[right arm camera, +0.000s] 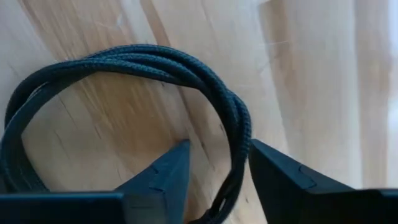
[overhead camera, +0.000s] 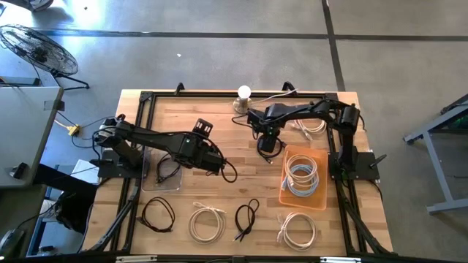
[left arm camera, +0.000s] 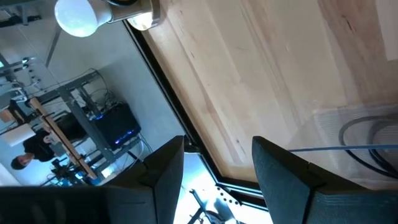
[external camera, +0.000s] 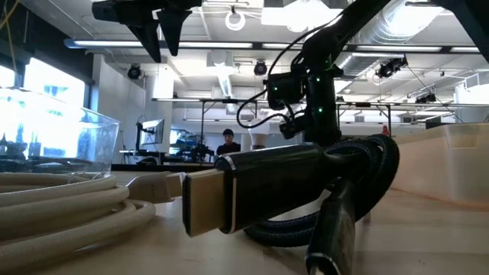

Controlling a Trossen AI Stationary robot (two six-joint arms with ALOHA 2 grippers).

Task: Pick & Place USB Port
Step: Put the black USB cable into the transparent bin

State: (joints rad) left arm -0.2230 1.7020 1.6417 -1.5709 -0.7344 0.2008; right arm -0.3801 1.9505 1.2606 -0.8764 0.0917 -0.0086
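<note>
The table [overhead camera: 241, 157] is pale, striped wood with a black frame [overhead camera: 146, 98]. Both arms [overhead camera: 153, 139] are black. An orange tray [overhead camera: 319, 157] holds a white cable coil [overhead camera: 302, 175]; two more white coils [overhead camera: 207, 223] lie along the near edge beside black cables [overhead camera: 157, 214]. The braided cable [right arm camera: 155, 62] under the right gripper [right arm camera: 217, 171] is black. A white bulb [overhead camera: 244, 92] sits at the far edge.
</note>
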